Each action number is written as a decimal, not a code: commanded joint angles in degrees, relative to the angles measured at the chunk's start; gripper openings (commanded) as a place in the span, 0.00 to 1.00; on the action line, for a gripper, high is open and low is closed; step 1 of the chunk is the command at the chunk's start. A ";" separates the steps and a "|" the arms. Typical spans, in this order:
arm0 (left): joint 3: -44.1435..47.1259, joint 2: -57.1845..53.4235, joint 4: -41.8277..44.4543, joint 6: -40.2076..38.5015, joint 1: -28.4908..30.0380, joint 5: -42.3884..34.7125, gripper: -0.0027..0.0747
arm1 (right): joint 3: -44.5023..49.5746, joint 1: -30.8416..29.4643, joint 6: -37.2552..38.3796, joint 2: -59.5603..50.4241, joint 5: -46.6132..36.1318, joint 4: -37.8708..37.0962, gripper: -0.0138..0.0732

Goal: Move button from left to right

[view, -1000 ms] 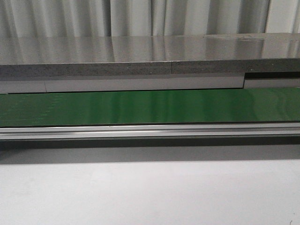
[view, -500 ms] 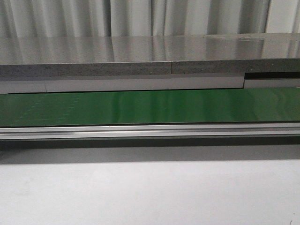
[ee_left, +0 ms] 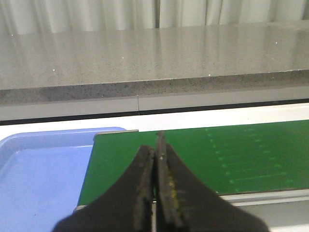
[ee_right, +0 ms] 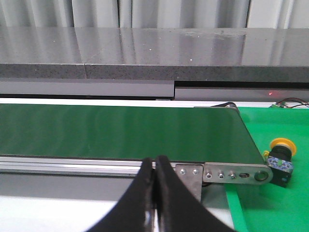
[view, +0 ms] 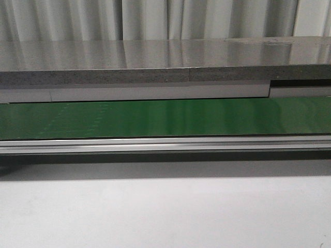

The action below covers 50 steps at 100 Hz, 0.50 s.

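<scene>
Left wrist view shows the left pincer (ee_left: 157, 159) pressed together over the green belt's (ee_left: 193, 159) end beside a blue tray (ee_left: 43, 169). Front view shows only bare belt. Right wrist view alone shows the right pincer (ee_right: 154, 166) together and the button (ee_right: 281, 157) on green mat (ee_right: 270, 203) just past the belt's right end.

Belt (view: 165, 118) glossy green; rail (view: 165, 144) brushed metal.
</scene>
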 commanded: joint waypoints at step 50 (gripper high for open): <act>12.72 -21.02 10.90 -12.11 -0.62 -4.82 0.01 | -0.86 0.01 -0.46 -0.98 -4.98 0.05 0.08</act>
